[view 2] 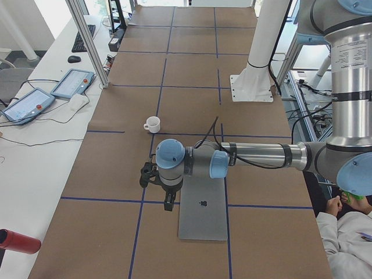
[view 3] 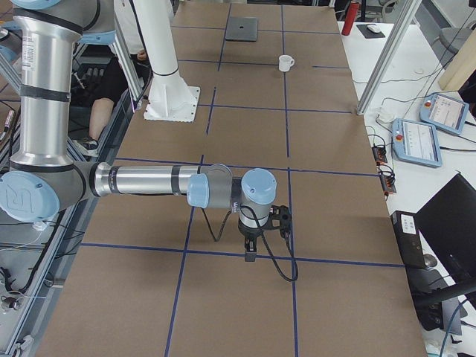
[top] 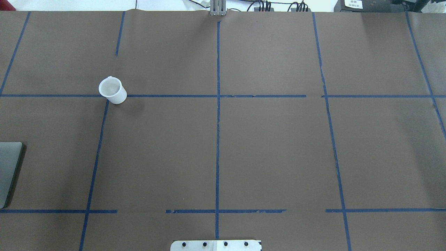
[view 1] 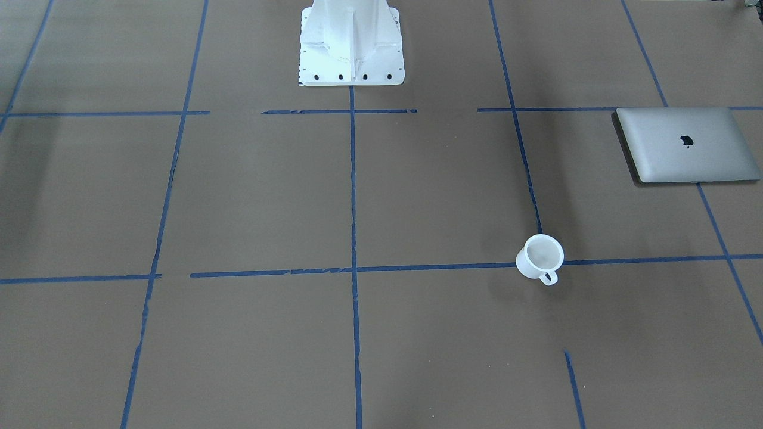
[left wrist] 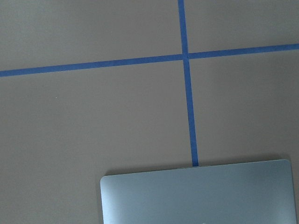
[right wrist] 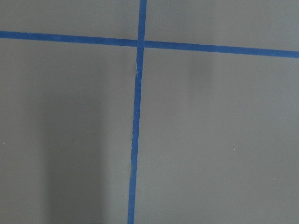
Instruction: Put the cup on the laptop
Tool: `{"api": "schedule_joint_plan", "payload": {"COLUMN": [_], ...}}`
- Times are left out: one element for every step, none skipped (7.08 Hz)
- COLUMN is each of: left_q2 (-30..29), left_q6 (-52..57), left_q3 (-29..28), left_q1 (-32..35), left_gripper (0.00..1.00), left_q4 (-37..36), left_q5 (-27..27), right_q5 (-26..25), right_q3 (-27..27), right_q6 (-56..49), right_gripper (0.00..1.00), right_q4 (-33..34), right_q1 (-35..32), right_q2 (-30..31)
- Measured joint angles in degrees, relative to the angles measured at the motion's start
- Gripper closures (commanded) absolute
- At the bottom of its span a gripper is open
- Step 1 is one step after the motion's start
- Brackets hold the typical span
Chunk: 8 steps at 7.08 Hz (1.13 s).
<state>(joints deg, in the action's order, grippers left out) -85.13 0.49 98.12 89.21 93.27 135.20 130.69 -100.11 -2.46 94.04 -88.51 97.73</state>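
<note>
The small white cup stands upright on the brown table, on a blue tape crossing; it also shows in the overhead view at the far left. The silver-grey laptop lies closed and flat near the table's end on my left side; only its edge shows in the overhead view. My left gripper hangs above the table next to the laptop's edge, well short of the cup. My right gripper hangs above bare table, far from both. I cannot tell whether either gripper is open or shut.
The white robot pedestal stands at the table's robot-side edge. Blue tape lines grid the brown table. Two teach pendants and a red bottle lie on the side bench. A person sits near the robot's base.
</note>
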Motion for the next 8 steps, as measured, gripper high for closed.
{"api": "schedule_joint_plan", "payload": {"left_q2": [-3.8, -8.9, -14.2, -20.3, -26.4, -32.0, -36.0, -39.3], "left_q6": [-4.6, -9.6, -15.1, -21.3, -27.3, -32.9, -38.0, -42.8], "left_q3": [-0.2, -1.1, -2.9, -6.3, -10.9, -16.3, -21.4, -26.9], "left_q1": [-1.6, -4.1, -7.7, -12.4, -16.6, -19.8, -22.1, -24.3], "left_gripper": [0.0, 0.0, 0.0, 0.0, 0.0, 0.0, 0.0, 0.0], "left_q4": [-0.1, -0.2, -0.3, -0.2, 0.2, 1.6, 4.7, 9.0], "left_q5": [0.0, 0.0, 0.0, 0.0, 0.0, 0.0, -0.1, -0.2], "right_q5": [0.0, 0.0, 0.0, 0.0, 0.0, 0.0, 0.0, 0.0], "right_q3": [0.0, 0.0, 0.0, 0.0, 0.0, 0.0, 0.0, 0.0], "right_q6": [0.0, 0.0, 0.0, 0.0, 0.0, 0.0, 0.0, 0.0], "right_gripper": [0.0, 0.0, 0.0, 0.0, 0.0, 0.0, 0.0, 0.0], "right_q4": [0.0, 0.0, 0.0, 0.0, 0.0, 0.0, 0.0, 0.0], "right_q1": [0.0, 0.0, 0.0, 0.0, 0.0, 0.0, 0.0, 0.0], "right_q2": [0.0, 0.0, 0.0, 0.0, 0.0, 0.0, 0.0, 0.0]}}
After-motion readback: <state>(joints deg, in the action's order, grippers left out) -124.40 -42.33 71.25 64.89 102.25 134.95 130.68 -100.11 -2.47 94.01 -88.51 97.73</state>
